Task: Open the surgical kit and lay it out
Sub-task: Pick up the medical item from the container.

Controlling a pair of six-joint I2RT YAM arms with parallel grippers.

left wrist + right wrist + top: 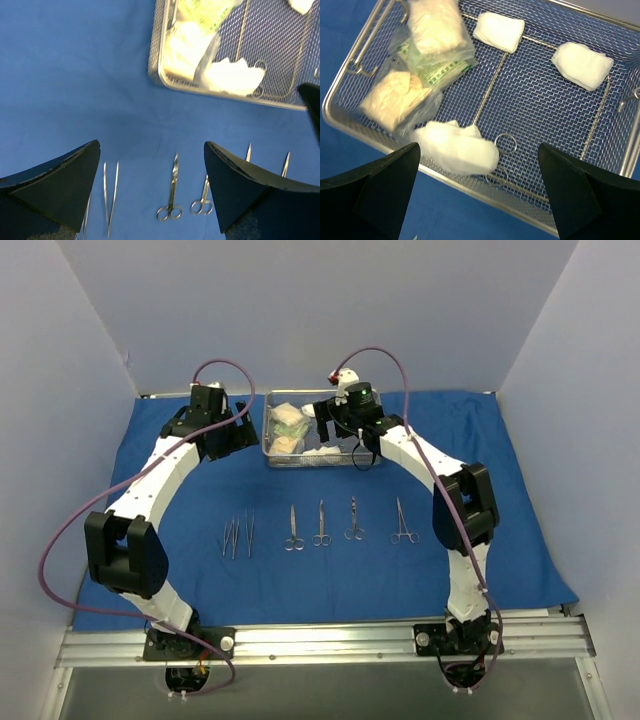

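The blue drape (500, 540) lies spread flat. At its back stands the wire-mesh tray (268, 445), holding gauze pads (460, 147) (499, 31) (582, 65), three clear packets (432, 30) (395, 100) and the ring handles of an instrument (506, 143) partly under the nearest pad. Tweezers (232, 537), scissors (293, 528) (321, 524) and forceps (354, 520) (403, 523) lie in a row in front. My left gripper (151, 145) hangs open and empty over bare cloth left of the tray. Above the tray's near edge my right gripper (479, 145) is open, holding nothing.
Grey walls close in the drape on the left, back and right. A metal rail (320, 640) with both arm bases runs along the near edge. In the left wrist view the tray's corner (155, 50) is ahead, with tweezers (110, 195) and scissors (172, 192) below.
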